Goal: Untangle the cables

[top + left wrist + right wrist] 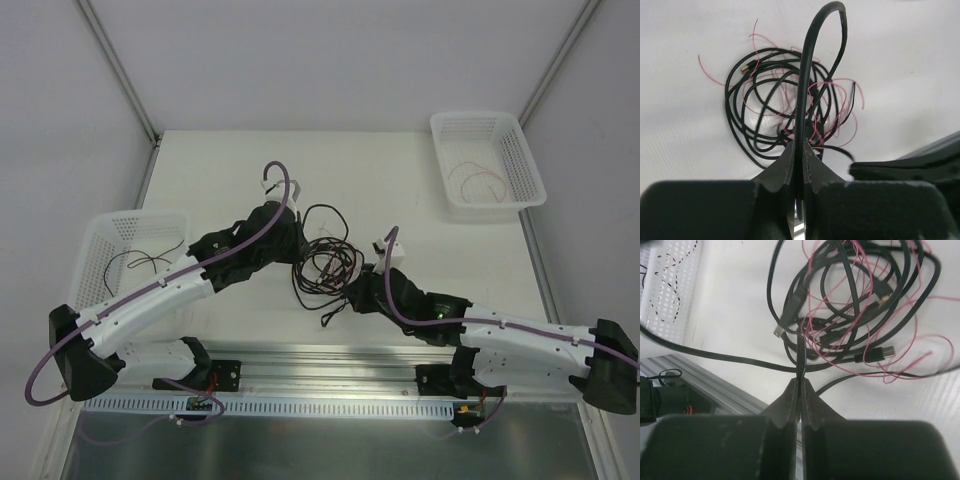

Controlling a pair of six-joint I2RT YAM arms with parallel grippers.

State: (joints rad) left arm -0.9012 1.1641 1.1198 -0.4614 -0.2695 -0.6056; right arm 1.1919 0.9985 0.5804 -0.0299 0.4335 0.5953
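The cables lie in a loose tangle in the middle of the white counter, between the two arms. The black loops overlap so thickly that no single strand can be followed through. The fine red wire threaded among them shows clearly only from the wrists and is almost lost from above. A few small plug ends poke out. The right wrist view cuts the tangle off at its top edge.

From above, both sets of fingertips are hidden under the wrists. The left gripper, at the tangle's left side, is clenched on one black cable, which rises from it in a tall arch. The right gripper, at the near right side, is pinched tight on a thin black strand.

The left basket holds a black wire. The far basket, at the back right, holds a red one.
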